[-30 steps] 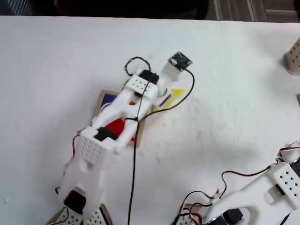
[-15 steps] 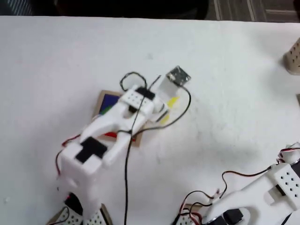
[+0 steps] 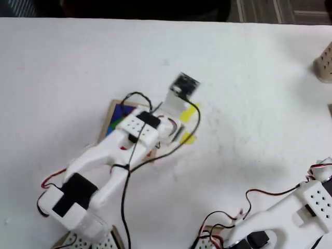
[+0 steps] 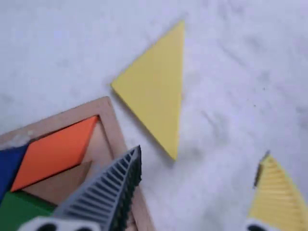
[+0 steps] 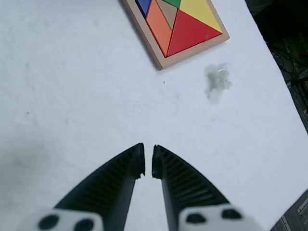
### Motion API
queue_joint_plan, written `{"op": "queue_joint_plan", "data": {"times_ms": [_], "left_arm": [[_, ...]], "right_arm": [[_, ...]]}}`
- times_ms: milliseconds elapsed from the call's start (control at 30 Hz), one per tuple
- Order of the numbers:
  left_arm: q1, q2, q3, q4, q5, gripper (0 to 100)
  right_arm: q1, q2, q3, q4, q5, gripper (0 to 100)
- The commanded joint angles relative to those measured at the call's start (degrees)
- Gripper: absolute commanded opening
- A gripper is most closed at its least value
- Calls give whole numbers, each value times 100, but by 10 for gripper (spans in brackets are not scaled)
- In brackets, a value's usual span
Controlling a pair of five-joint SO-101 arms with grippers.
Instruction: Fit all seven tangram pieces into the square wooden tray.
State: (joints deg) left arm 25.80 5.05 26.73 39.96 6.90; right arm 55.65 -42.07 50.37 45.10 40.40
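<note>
- High view: the left arm (image 3: 116,150) reaches slantwise across the wooden tray (image 3: 110,115), hiding most of it. The yellow triangle (image 3: 189,112) lies on the white table (image 3: 249,78), just off the tray's far corner. The right arm (image 3: 290,212) sits at the near right edge, well apart from the tray.
- Since a second ago, the left arm has drawn back toward its base and swung lower, so its wrist now hangs over the tray rather than past it. The yellow triangle has stayed about where it was, and the right arm has not moved.
- Left wrist view: the left gripper (image 4: 201,154) has its jaws spread wide and holds nothing. Its grey finger (image 4: 108,185) hangs over the tray's corner and its yellow finger (image 4: 276,192) over bare table. The yellow triangle lies flat outside the tray, beside the rim. Inside the tray are an orange piece (image 4: 55,151), a blue piece (image 4: 7,166) and a green piece (image 4: 19,209).
- Right wrist view: the right gripper (image 5: 147,149) has its jaws nearly together, a thin gap between the tips, and grips nothing. Farther off lies a tray of coloured pieces (image 5: 159,61); whether it is the same tray, I cannot tell.
</note>
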Motion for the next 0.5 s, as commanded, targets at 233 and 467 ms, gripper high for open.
{"op": "queue_joint_plan", "data": {"times_ms": [233,467], "left_arm": [[-136,1604,-2462,501,246,385],[-321,2642,-3736,897,387,385]], "right_arm": [[-31,-92,211,-127,105,34],[-31,-92,211,-127,105,34]]}}
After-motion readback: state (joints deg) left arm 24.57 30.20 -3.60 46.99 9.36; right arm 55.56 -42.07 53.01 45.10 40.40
